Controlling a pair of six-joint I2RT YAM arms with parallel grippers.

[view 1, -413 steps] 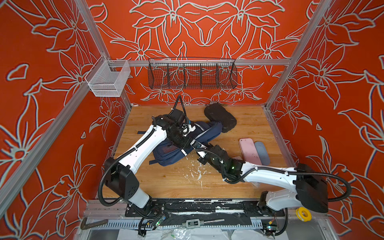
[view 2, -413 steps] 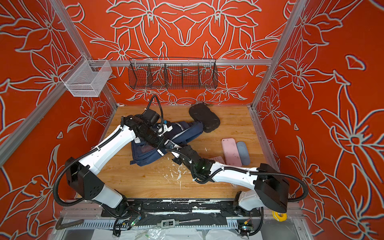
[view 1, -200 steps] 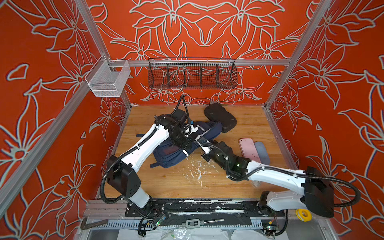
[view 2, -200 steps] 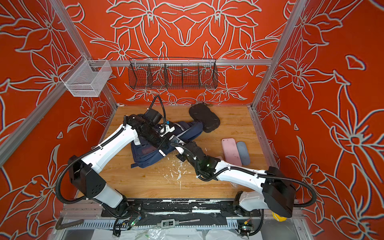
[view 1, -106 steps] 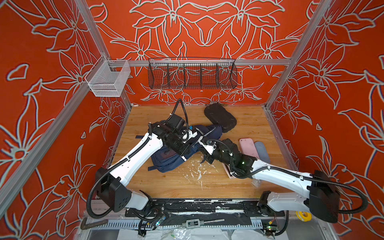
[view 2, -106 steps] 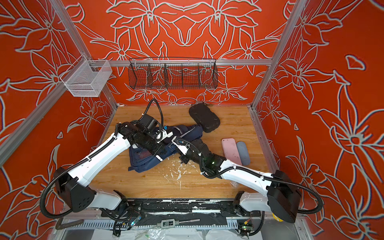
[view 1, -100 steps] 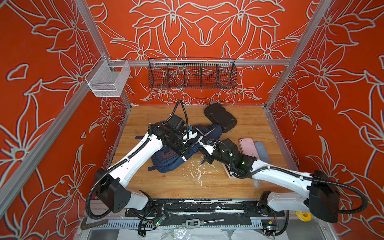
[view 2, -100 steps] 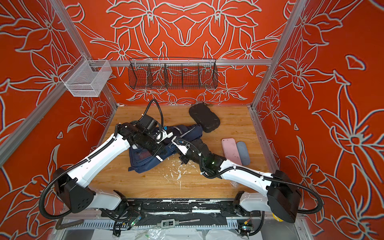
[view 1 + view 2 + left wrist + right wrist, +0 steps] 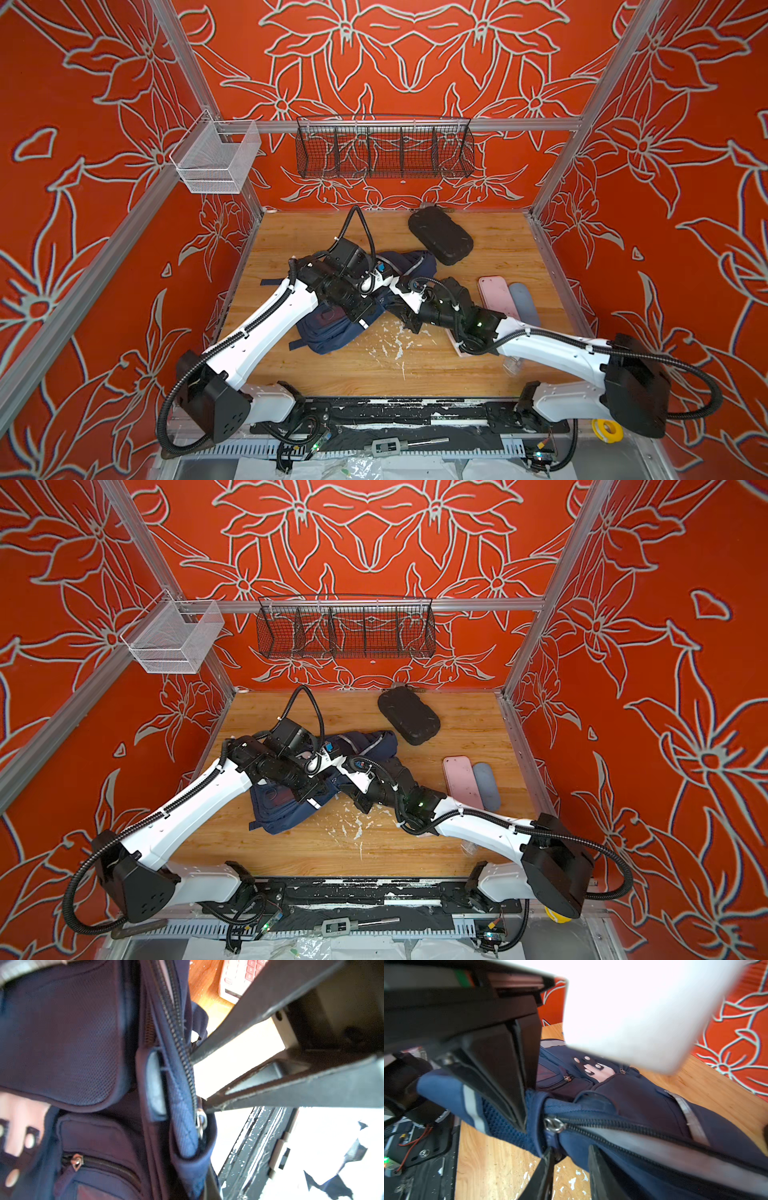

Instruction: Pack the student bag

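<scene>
The student bag [image 9: 332, 336] [image 9: 282, 812], a navy backpack, lies in the middle of the wooden table. My left gripper [image 9: 363, 320] [image 9: 312, 801] is shut on the bag's blue fabric beside the main zipper [image 9: 182, 1051]. The bag fills the left half of the left wrist view [image 9: 193, 1167]. My right gripper [image 9: 401, 320] [image 9: 354, 801] [image 9: 571, 1169] is at the bag's zipped edge, just under the metal zip slider [image 9: 554, 1124]. Its fingers [image 9: 600, 1172] stand apart, with bare table showing between them. The white patch with dark dots [image 9: 593, 1068] faces up.
A black oval hard case [image 9: 440, 241] [image 9: 409, 721] lies behind the bag. A pink case [image 9: 496, 297] and a grey case [image 9: 524, 303] lie at the right, and a pink calculator [image 9: 241, 976] is under my right arm. Wire baskets [image 9: 384, 151] [image 9: 216, 160] hang on the walls.
My right gripper has stayed at the zipper end. The left gripper has pulled the bag a little toward the front.
</scene>
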